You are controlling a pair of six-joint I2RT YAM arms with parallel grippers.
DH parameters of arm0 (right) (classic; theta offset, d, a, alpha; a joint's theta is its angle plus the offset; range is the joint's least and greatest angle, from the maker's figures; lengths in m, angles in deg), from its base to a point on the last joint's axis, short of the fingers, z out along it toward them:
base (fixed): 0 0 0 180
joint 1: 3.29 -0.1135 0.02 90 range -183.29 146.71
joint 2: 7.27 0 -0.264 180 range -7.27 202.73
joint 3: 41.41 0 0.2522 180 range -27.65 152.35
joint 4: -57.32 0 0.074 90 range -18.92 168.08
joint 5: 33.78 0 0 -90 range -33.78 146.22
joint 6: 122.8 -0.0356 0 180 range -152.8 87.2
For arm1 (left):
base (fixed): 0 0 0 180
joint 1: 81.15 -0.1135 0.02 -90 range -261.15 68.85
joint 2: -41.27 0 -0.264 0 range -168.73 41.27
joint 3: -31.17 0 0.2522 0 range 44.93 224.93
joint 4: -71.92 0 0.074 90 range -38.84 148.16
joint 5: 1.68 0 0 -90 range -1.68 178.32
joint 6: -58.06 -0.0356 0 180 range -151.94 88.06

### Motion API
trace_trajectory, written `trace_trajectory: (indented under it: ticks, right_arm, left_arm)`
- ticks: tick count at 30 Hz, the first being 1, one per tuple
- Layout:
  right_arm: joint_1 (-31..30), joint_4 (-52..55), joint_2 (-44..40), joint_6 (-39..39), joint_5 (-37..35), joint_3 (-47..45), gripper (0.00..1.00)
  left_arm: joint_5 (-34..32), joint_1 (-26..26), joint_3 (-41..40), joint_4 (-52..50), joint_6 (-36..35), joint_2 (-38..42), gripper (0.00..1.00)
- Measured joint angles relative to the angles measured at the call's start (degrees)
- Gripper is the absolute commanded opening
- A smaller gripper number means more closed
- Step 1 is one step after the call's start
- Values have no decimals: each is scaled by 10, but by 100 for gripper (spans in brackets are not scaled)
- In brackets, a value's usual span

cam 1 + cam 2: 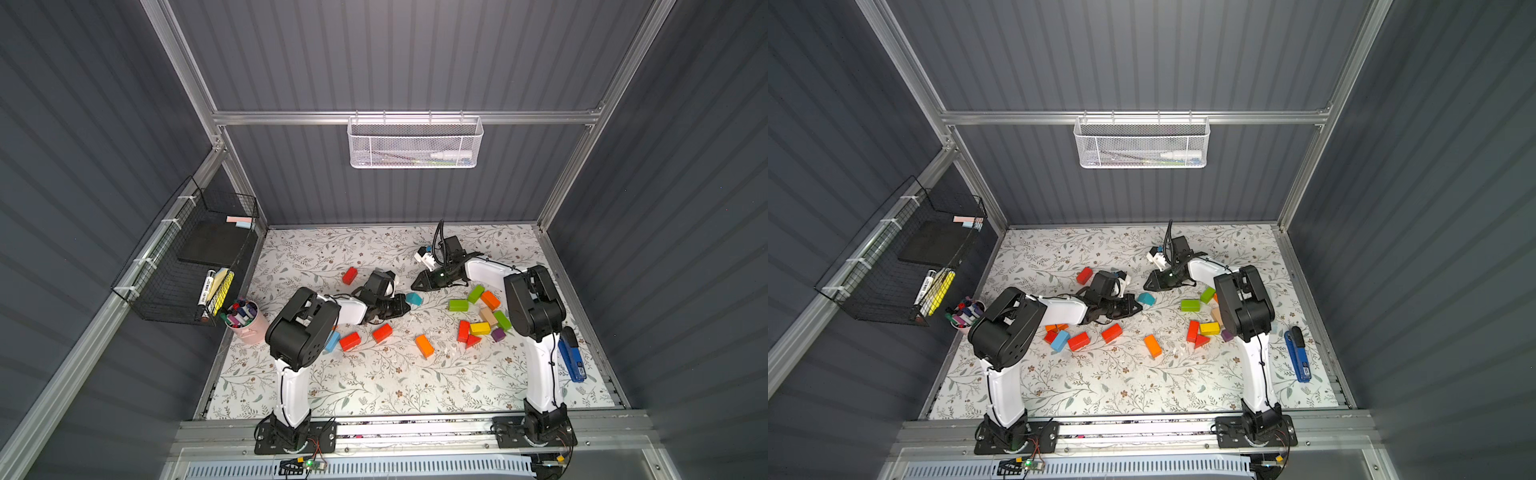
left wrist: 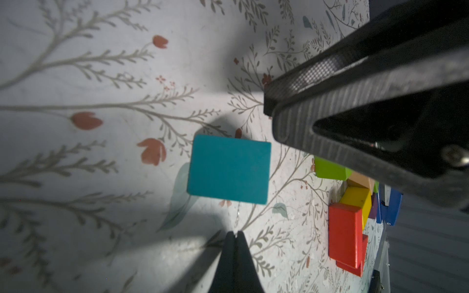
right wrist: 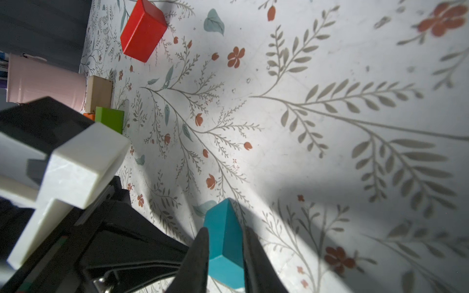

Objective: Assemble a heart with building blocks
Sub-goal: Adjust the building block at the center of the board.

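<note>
Floral-papered table (image 1: 374, 386) inside a grey-walled booth carries the blocks (image 1: 482, 328); none of them yet forms any part of a heart, so I judge the work to be at its very start. Most lie in a loose pile (image 1: 488, 316) on the right-arm side of the teal block (image 1: 413, 298): green, orange, tan, yellow, red and purple, some touching, in no pattern. An orange brick (image 1: 424, 346) and two red bricks (image 1: 350, 341) lie nearer the arm bases than the teal block, apart from one another; a lone red brick (image 1: 350, 275) lies on its left-arm side, a little further back. All of it is left to do: choosing pieces; bringing them to bare table; setting them edge to edge into the outline.

Both arms are folded at the elbow and lean in toward the teal block, which lies on the table between their tips. The left forearm is low and nearly level; the left gripper (image 2: 235, 234) is closed tight on nothing, its tip just beside the block. The right arm comes from the far side, wrist bent downward; the right gripper (image 3: 224, 229) has its jaws narrow. Its wrist view frames the block between the fingers (image 3: 200, 253); whether the pads press on it I cannot tell.
</note>
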Motion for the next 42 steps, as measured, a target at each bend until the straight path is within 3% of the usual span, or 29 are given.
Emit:
trace_trajectory:
  ticks: [42]
  right_arm:
    - [-6,-28,-8,-3,21,-42,17]
  left_arm:
    - [-28,0,23,-13,0,-12,0]
